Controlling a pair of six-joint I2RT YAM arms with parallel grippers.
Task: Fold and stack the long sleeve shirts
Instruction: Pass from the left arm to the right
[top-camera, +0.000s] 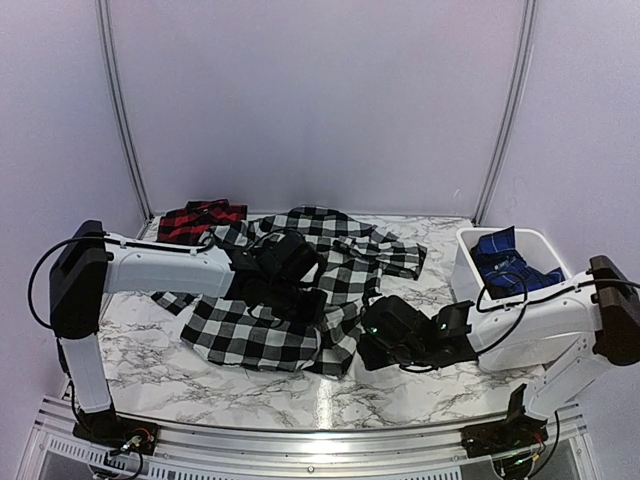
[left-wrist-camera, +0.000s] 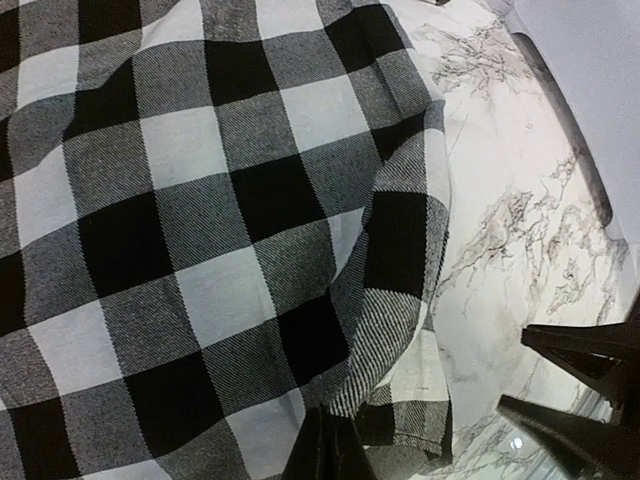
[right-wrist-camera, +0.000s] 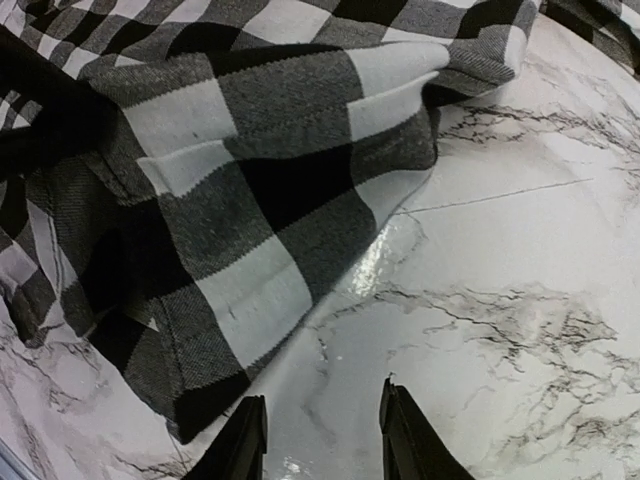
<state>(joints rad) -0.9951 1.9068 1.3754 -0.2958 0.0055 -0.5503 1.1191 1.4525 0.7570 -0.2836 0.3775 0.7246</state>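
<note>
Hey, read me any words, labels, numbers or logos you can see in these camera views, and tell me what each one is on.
No text can be read in any view.
Black-and-white checked flannel shirt: only the check pattern shows, no lettering.
Red-and-black checked shirt: no print visible.
Blue cloth in the white bin: pale marks, too small to read.

no readable text, no labels, no brands, no numbers

Bright even light, soft shadows, glare on marble table (right-wrist-camera: 375, 262)
</note>
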